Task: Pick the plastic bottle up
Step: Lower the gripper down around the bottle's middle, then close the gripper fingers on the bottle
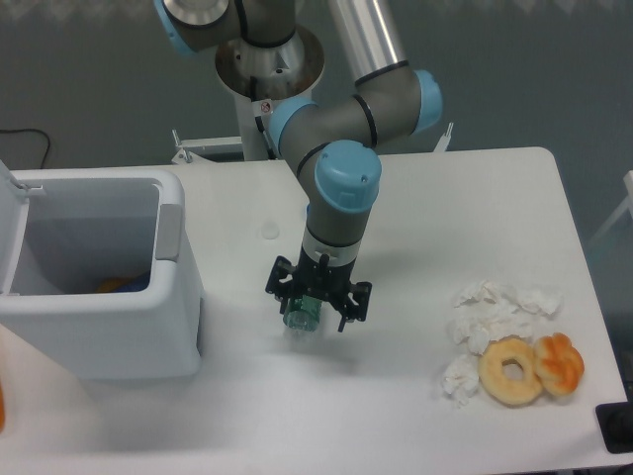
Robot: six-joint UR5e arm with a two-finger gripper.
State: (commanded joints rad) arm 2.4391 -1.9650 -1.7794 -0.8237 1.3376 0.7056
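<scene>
The end effector (316,302) is held low over the tabletop (445,198) with its fingers spread apart and nothing clenched between them; the plastic bottle (303,315) is seen lying on its side directly beneath, its dark green label band showing between the two fingers. The bottle is partly hidden by the wrist, so whether the fingertips already touch it cannot be told. The step in hand is judged to be the final descent and closing on the bottle, with lifting not yet begun. For this to be done well, the fingers should be kept on either side of the bottle's body, across its round section and over the label band, so that it is squeezed at its middle rather than near an end, where it could pivot or squirt out. The descent should be stopped just short of the tabletop so that the fingertips are not driven into the surface. Since a light, clear bottle is likely to roll or buckle, closing should be gentle and even. Well apart to the left a white bin (148,327) is seen, with something orange inside. Well apart to the right lie crumpled tissues (495,312) and a doughnut and a bread roll (529,368), and none of these is thought to obstruct the lift.
</scene>
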